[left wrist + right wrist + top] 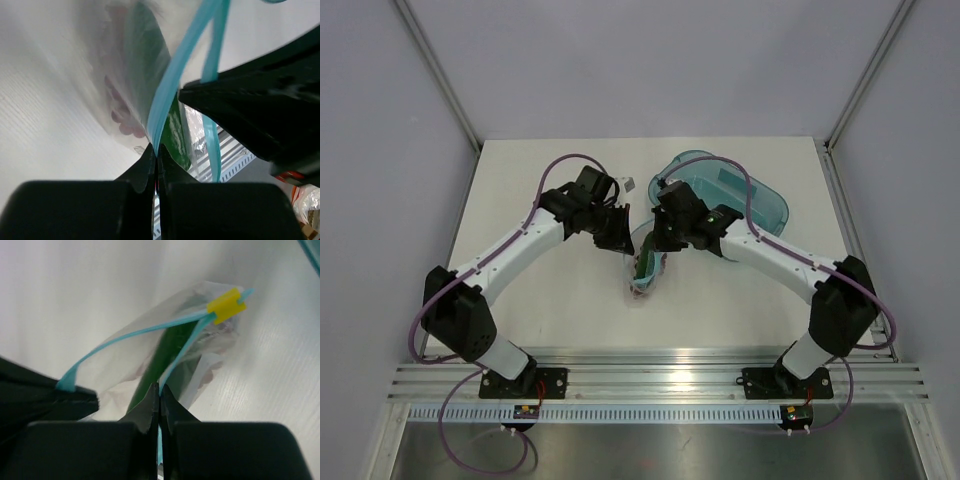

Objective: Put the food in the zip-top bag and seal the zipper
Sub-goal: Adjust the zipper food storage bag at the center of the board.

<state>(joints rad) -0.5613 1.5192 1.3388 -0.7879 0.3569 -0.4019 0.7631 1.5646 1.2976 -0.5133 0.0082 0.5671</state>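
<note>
We saw the left gripper (156,150) pressed shut on one lip of the zipper (170,85), while the right gripper (159,387) pinched the other lip, the two blue strips spread apart between them. A yellow slider (223,305) sat at the strips' joined end. The zip-top bag (645,268), near the middle of the table (550,300), held the cucumber (160,357) and grapes (120,117). The teal tray (765,200) stood toward the far right corner.
</note>
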